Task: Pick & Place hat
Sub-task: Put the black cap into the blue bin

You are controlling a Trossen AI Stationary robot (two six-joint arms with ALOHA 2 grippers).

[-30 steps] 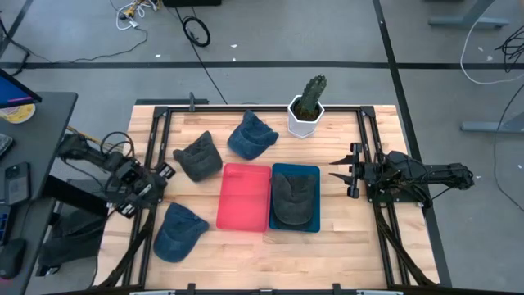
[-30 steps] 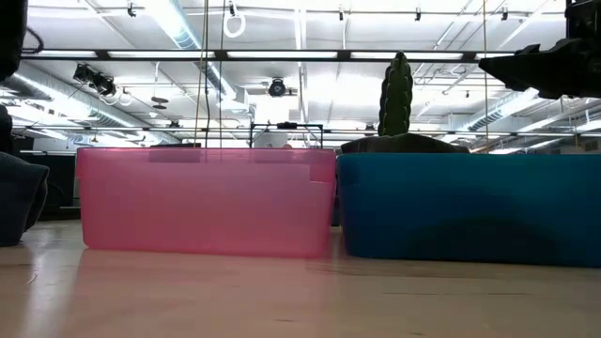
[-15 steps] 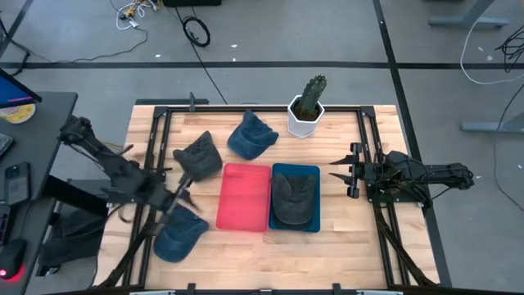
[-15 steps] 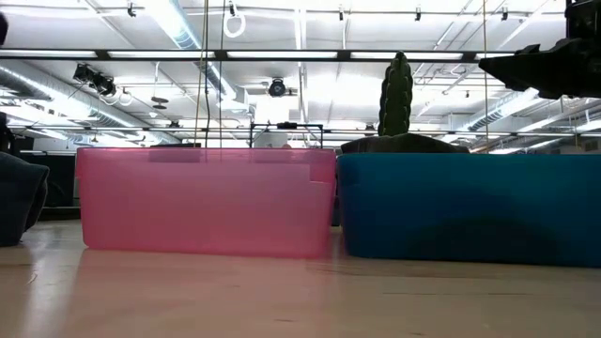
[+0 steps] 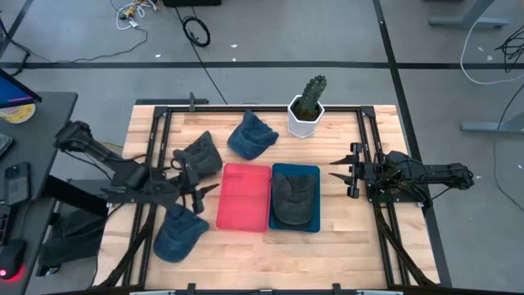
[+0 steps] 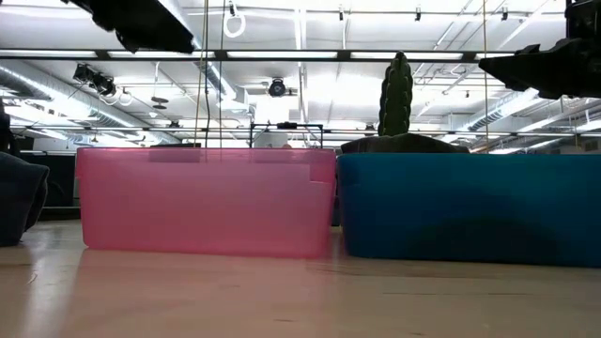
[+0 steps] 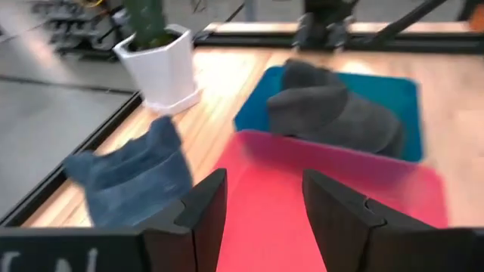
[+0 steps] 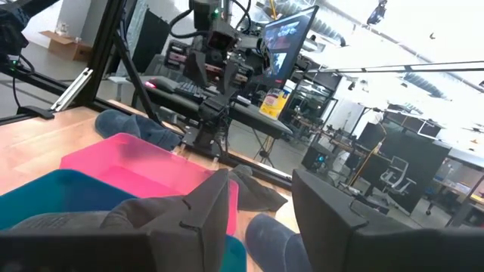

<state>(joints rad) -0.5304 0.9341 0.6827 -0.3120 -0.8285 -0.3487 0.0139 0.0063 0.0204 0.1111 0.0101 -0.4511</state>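
Your left gripper has swung in from the table's left edge; it now hangs part open and empty between the grey hat and the near-left blue hat. Pick not started. Right gripper parked right, fingers apart.

A rectangular pink plastic bin sits touching the left of a rectangular blue plastic bin, which holds a grey fabric hat.

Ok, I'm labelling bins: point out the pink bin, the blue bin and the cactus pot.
pink bin (image 5: 243, 197), high view, bare floor.
blue bin (image 5: 293, 170), high view, far rim.
cactus pot (image 5: 304, 120), high view, white wall.
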